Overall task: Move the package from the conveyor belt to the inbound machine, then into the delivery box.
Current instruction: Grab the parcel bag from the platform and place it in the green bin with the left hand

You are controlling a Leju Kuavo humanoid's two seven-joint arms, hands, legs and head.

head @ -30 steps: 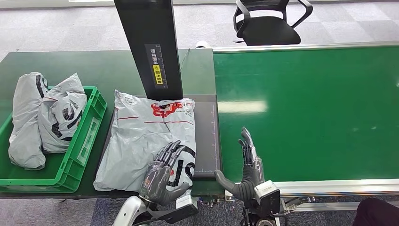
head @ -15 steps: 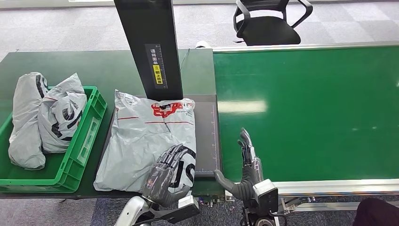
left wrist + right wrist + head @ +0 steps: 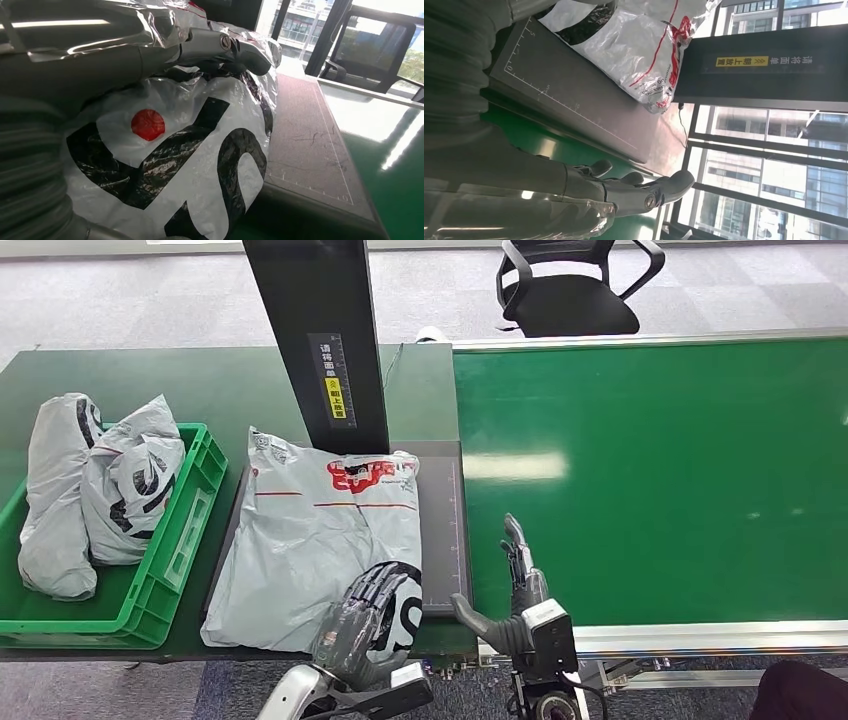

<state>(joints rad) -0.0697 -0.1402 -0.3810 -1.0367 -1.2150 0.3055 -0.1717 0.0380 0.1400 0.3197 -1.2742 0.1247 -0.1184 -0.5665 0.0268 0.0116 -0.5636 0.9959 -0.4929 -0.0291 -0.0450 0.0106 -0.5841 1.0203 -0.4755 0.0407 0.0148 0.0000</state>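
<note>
The grey plastic courier package (image 3: 320, 540), printed with red lettering at its far end and a bold black-and-white logo at its near end, lies flat on the dark scanning pad (image 3: 442, 530) of the inbound machine, its far edge tucked under the machine's black upright column (image 3: 318, 335). The left hand (image 3: 365, 625) rests on the near end of the package, fingers (image 3: 220, 47) laid over the logo and curled onto the crinkled plastic; whether it actually grips the package cannot be told. The right hand (image 3: 515, 600) holds nothing, its fingers held straight and apart, thumb out to the side, above the near edge of the green conveyor belt (image 3: 650, 480) just beside the pad. On the dark green surface (image 3: 200, 385) to the left of the machine stands a green plastic crate (image 3: 175, 550) holding two more grey mailer bags (image 3: 95, 490). Beyond the belt a black office chair (image 3: 575, 285) stands on the grey floor.
</note>
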